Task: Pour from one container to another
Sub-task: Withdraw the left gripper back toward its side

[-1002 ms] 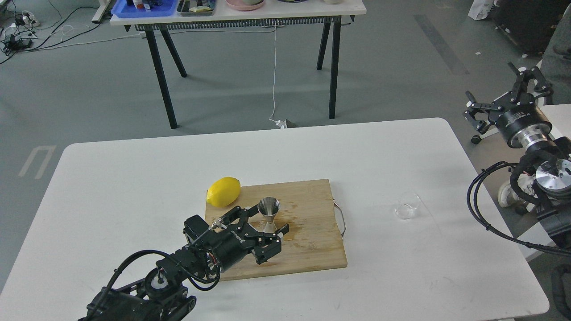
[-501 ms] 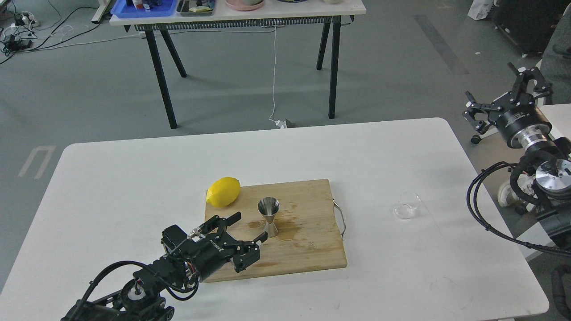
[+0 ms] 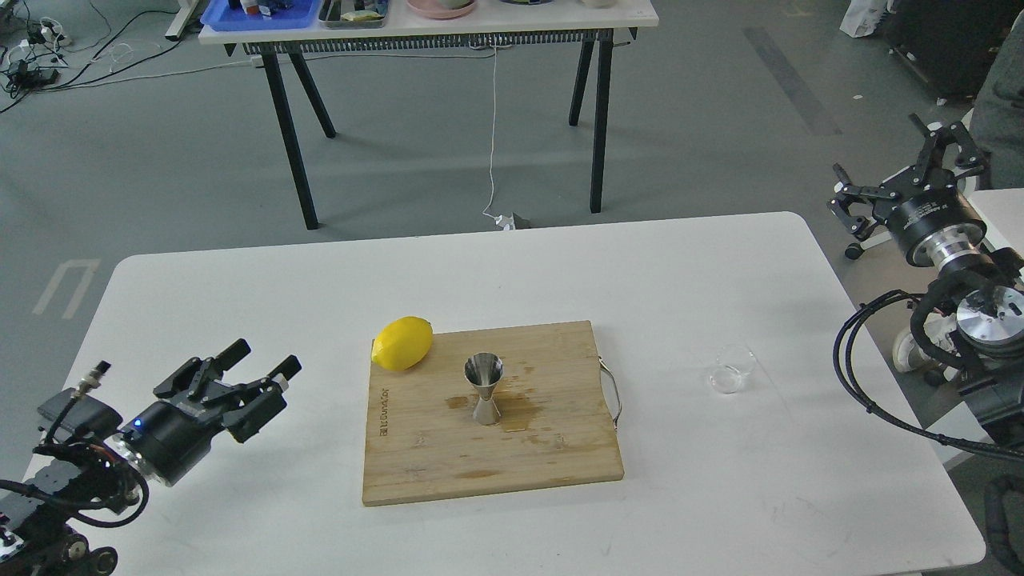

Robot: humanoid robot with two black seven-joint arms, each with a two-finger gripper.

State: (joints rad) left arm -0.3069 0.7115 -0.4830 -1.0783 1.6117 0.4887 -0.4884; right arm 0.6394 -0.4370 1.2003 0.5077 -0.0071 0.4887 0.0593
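The steel jigger (image 3: 484, 388) stands upright near the middle of the wooden cutting board (image 3: 552, 472), beside a wet patch. The clear glass cup (image 3: 731, 368) rests on the white table to the right of the board, with nothing gripping it. My left gripper (image 3: 262, 368) hovers over the table's left side, far from the jigger, open and holding nothing. My right gripper (image 3: 900, 164) is raised off the table's right edge, its fingers spread wide and nothing between them.
A yellow lemon (image 3: 402, 343) lies at the board's back left corner. The board has a metal handle (image 3: 611, 392) on its right side. Behind stands another table (image 3: 432, 28) with trays. Black cables (image 3: 860, 376) loop beside my right arm.
My left gripper has drawn back from beside the jigger to the far left of the table, staying open. The jigger, cup and right arm have stayed in place.
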